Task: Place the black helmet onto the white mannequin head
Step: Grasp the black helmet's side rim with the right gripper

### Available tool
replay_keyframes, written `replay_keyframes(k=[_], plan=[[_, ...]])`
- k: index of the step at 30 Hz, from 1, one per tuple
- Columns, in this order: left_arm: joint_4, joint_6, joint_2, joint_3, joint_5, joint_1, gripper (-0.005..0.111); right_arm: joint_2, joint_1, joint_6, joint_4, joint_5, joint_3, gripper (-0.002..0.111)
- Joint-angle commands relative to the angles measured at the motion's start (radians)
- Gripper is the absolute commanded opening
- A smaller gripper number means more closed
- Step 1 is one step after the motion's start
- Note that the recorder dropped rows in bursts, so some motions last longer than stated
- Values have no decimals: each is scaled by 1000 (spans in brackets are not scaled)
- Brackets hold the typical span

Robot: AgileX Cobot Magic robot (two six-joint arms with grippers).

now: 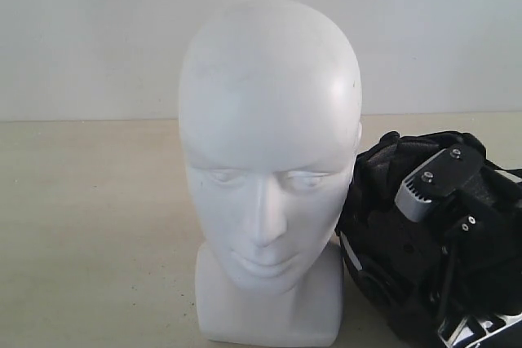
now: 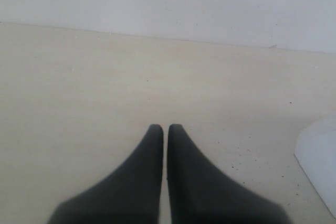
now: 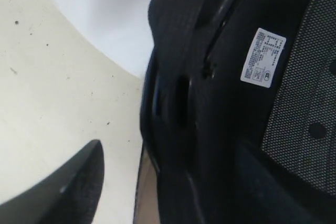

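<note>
The white mannequin head (image 1: pixel 269 160) stands upright in the middle of the exterior view, facing the camera. Its white base shows in the left wrist view (image 2: pixel 319 166) and in the right wrist view (image 3: pixel 110 19). The black helmet (image 1: pixel 383 242) lies on the table against the head's own left side; its padded lining and a white label show close up (image 3: pixel 236 103). My right gripper (image 3: pixel 173 153) is open at the helmet's rim, one finger (image 3: pixel 79 182) outside it and apart from it, the other hidden in the dark lining. My left gripper (image 2: pixel 165 128) is shut over bare table, empty.
The cream table (image 1: pixel 90 234) runs back to a plain white wall (image 1: pixel 90 30). The right arm's body (image 1: pixel 440 181) is in front of the helmet at the lower right. The left arm is out of the exterior view.
</note>
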Motion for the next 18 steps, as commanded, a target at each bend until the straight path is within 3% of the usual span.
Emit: replay_keyframes(k=[1, 18], plan=[[2, 3, -3, 4, -1, -6, 4, -2, 2, -7, 10, -26, 3, 65], [2, 3, -3, 4, -1, -6, 4, 156, 2, -92, 129, -98, 3, 65]])
